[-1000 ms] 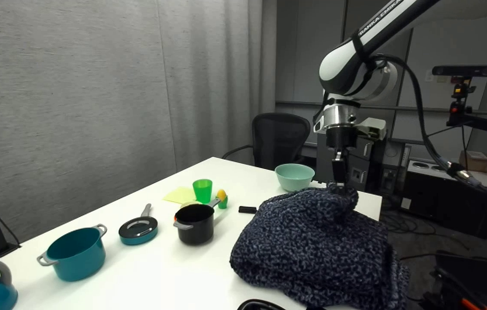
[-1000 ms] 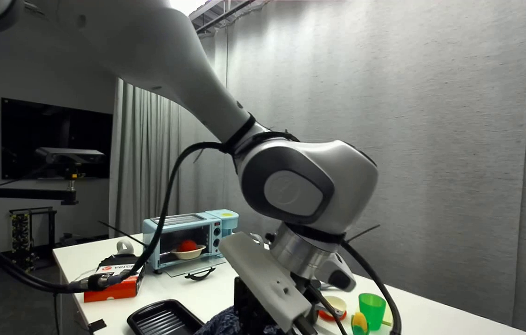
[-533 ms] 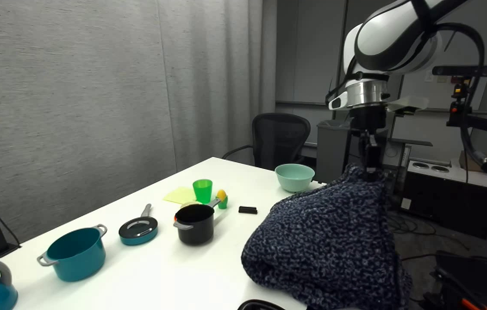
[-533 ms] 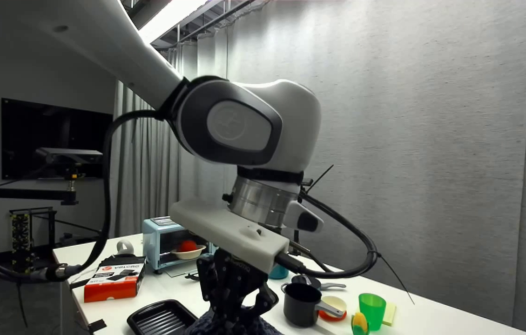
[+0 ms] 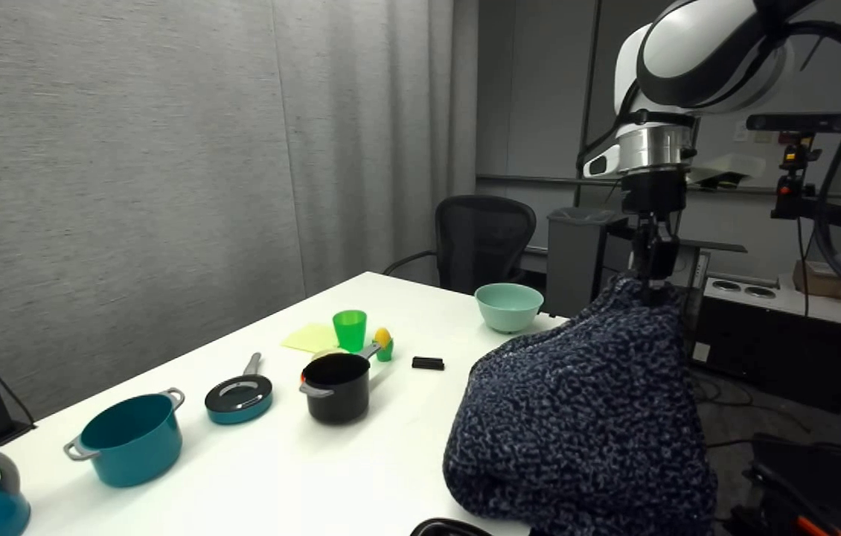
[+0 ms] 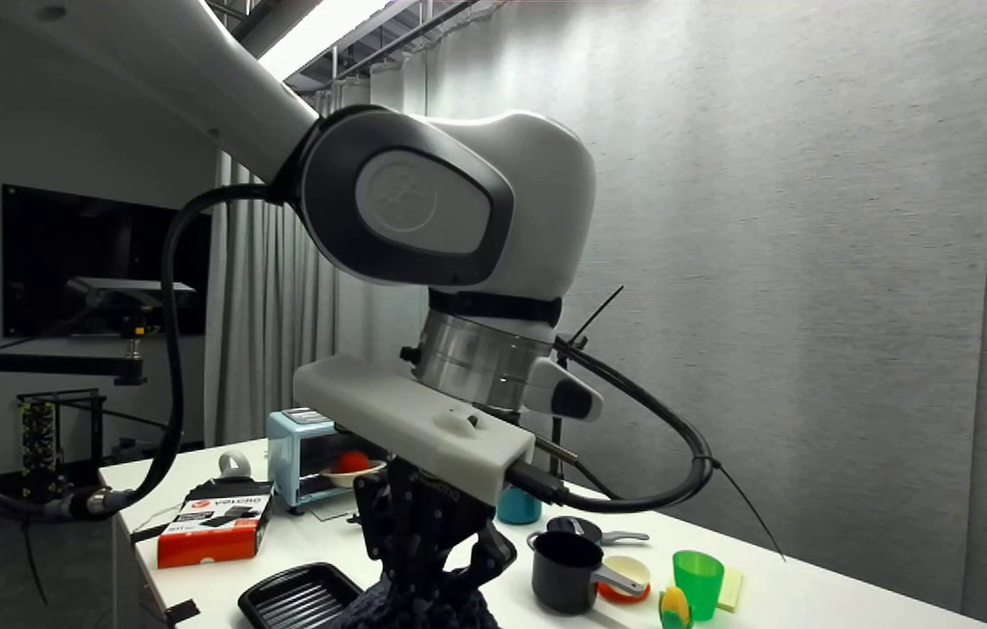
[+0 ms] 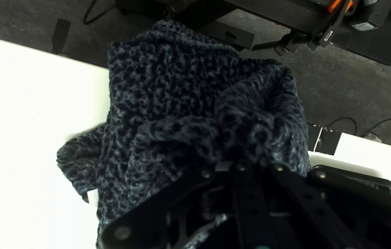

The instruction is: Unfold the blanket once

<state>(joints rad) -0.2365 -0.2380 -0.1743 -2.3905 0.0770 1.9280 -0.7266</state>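
Note:
The dark navy speckled blanket (image 5: pixel 584 417) rises in a peak from the white table's near end, its lower part spread over the surface and the edge. At that peak my gripper (image 5: pixel 651 281) is shut on a pinch of the cloth. In the wrist view the blanket (image 7: pixel 167 83) fills the middle, bunched around the gripper (image 7: pixel 240 162), and the fingertips are sunk in its folds. Only a dark bit of the blanket (image 6: pixel 389 607) shows in an exterior view, beneath the black finger linkage; the rest is cut off by the frame.
On the table stand a mint bowl (image 5: pixel 508 307), a black pot (image 5: pixel 339 391), a teal pot (image 5: pixel 130 439), a small pan (image 5: pixel 240 398) and a green cup (image 5: pixel 350 330). A black tray (image 6: pixel 306 598), an orange-white box (image 6: pixel 214 528) and a blue toaster oven (image 6: pixel 293 454) also stand there.
The gripper has risen and, in an exterior view, shifted right, pulling the held blanket up into a taller peak. The cloth's near side has slid right across the table.

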